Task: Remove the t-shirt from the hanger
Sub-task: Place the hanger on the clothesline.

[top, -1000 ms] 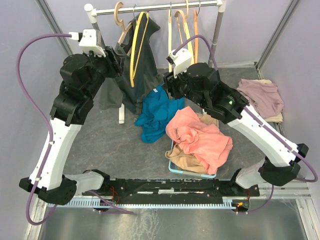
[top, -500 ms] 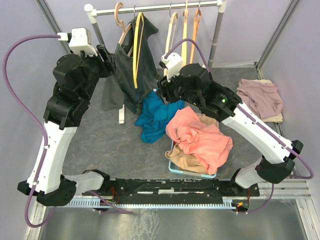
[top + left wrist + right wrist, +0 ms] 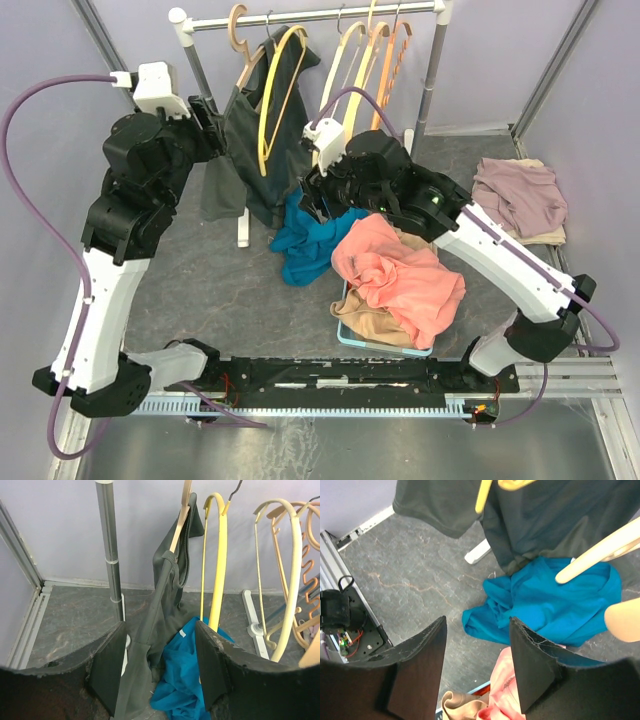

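Nearest, at five o'clock in the top view: a basket [image 3: 352,338] heaped with a pink garment [image 3: 400,270], no part of the job. Just beyond, near the centre, a blue t-shirt [image 3: 305,235] crumpled on the worktop [image 3: 230,290], off any hanger. Right gripper [image 3: 477,625] poised above that blue heap, jaws apart, nothing between them in its wrist view.

Further out, at eleven o'clock, left gripper [image 3: 160,627] up against the dark grey t-shirt [image 3: 245,150]. Jaws likewise apart, with a fold of the dark cloth running up between the fingers [image 3: 107,675] but not pinched. Touching or not: cannot tell. Dark grey t-shirt hung on a wooden hanger [image 3: 186,490] from the rail [image 3: 320,14] at twelve o'clock, slumped to one side, with a bare yellow hanger [image 3: 219,570] just beside it.

Judging by the limp drape: light, soft, no stiffness at all, likely to slide along the hanger and to snag at the neck opening. Best taken at a gathered fold near the shoulder or sleeve, then drawn down and sideways off the hanger arm. Worth steadying the hanger as well, since apt to swing on the rail or unhook.
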You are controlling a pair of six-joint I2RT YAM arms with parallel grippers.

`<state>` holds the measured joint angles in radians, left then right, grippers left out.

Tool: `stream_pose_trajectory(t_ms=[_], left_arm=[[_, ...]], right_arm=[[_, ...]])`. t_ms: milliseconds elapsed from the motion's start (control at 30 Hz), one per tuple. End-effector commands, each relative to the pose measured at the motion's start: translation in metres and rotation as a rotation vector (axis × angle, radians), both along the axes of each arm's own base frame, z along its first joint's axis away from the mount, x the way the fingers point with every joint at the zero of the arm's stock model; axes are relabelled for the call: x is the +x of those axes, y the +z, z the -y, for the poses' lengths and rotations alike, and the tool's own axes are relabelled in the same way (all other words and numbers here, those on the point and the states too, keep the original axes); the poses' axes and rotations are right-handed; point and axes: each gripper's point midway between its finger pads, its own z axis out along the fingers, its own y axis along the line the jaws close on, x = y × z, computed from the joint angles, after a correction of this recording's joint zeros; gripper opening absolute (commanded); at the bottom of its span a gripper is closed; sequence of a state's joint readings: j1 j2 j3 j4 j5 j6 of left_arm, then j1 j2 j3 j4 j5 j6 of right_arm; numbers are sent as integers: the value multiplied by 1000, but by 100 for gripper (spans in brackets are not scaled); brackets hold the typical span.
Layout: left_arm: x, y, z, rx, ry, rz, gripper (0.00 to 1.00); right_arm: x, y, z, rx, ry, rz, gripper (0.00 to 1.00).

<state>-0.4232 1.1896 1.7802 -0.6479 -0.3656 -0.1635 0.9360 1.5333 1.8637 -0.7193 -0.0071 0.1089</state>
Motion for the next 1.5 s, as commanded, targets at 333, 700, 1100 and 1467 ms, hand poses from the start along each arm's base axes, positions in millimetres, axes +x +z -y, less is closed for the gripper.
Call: stream_pose_trajectory(t_ms=[333,700,1100,1467], left_arm=[[-26,23,-14,-103,35,70,63],[-23,16,-13,-101,39,37,64],[-28,16,-18,-91,55,28,64],[-16,16,-16,-70,71,21,64]], right_arm=[[30,-114,1,-307,-101,-83,77],[57,-200,-18,-459,-131,-118,99],[99,-256,-15,-517,-215,-124,100],[142,-289,3,-498,-283,-201,99]])
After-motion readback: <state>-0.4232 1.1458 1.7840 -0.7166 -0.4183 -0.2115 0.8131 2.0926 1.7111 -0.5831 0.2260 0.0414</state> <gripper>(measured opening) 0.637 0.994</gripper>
